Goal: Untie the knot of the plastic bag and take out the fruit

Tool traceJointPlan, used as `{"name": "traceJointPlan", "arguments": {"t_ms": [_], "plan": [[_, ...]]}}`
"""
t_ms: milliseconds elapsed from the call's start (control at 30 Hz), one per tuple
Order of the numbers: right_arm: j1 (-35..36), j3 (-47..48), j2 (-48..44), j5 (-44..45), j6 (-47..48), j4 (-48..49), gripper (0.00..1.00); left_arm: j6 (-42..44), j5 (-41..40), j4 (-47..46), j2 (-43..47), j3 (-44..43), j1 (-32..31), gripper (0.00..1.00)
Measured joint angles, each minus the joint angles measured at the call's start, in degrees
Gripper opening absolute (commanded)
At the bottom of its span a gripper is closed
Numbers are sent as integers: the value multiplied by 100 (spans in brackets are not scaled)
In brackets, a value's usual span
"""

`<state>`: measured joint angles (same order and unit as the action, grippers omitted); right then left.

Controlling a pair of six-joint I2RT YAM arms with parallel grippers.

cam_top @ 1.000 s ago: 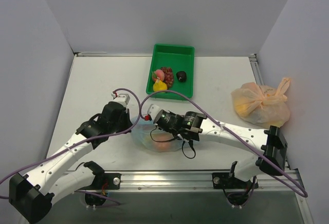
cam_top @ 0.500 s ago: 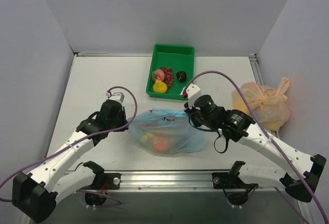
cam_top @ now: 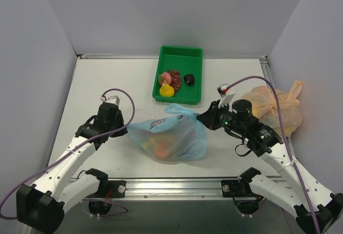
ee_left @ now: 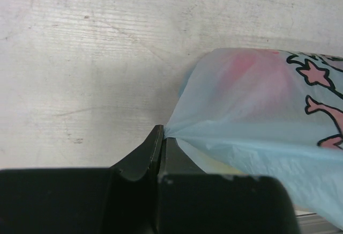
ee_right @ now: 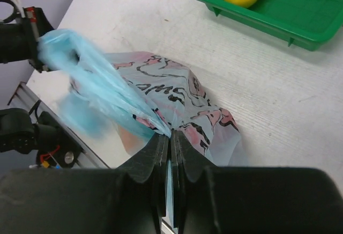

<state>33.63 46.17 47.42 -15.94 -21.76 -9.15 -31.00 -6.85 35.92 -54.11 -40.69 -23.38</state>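
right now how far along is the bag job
The plastic bag looks untied, its top pulled apart between the left gripper and right gripper, both shut on it. The fruit is inside; taking it out is left.

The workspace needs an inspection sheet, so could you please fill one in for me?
Surface: white table, scuffed.
Job's things: plastic bag stretched between left gripper and right gripper; fruit dimly visible inside; knot not discernible.
Clutter: green tray holding a yellow pear and grapes; tied orange bag at right.
Grippers: both shut on the bag's film.
Cables: purple cables loop above each arm.
Surroundings: plain walls on three sides.
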Motion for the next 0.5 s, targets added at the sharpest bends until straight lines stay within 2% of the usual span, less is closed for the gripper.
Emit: {"name": "traceJointPlan", "arguments": {"t_ms": [233, 333, 367, 500], "plan": [[-219, 26, -2, -560, -210, 162, 0, -24, 505, 31, -17, 37, 686, 0], [-238, 72, 50, -704, -221, 157, 0, 50, 719, 31, 11, 37, 807, 42], [-260, 122, 103, -730, -221, 160, 0, 107, 767, 35, 48, 37, 846, 64], [-310, 319, 356, -796, -219, 170, 0, 227, 1001, 44, 306, -33, 833, 92]]}}
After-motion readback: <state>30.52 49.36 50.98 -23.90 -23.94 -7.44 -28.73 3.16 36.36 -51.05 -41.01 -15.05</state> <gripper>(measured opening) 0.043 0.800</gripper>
